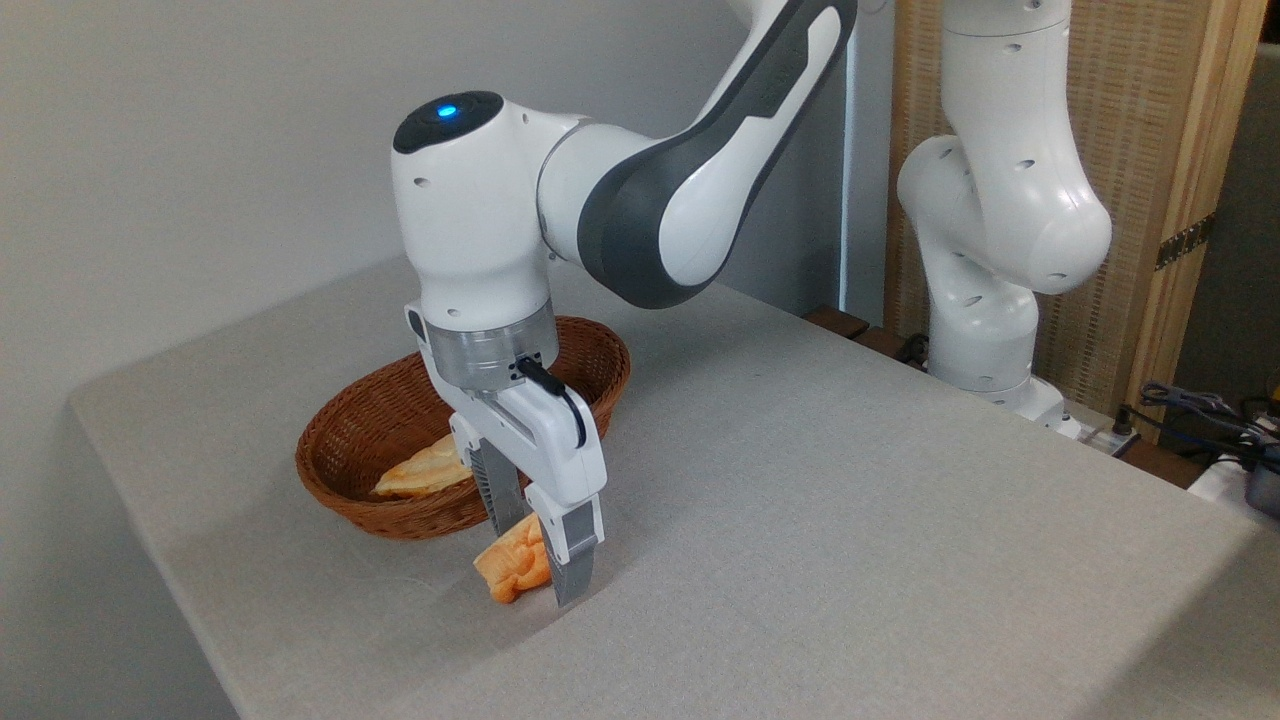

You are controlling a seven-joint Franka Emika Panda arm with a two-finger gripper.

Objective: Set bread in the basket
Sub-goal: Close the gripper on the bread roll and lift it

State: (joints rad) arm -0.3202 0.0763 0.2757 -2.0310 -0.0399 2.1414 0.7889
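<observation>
Bread (510, 568) on table, between open end effector (540, 560) fingers, basket (400, 420) behind holding pale loaf (425, 470)

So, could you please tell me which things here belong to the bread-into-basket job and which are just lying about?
Part of the job:
- bun, on the table between the end effector fingers
- wicker basket, just behind it

Just lying about:
- pale flat loaf, already in the basket
- cables past the table's right edge
</observation>
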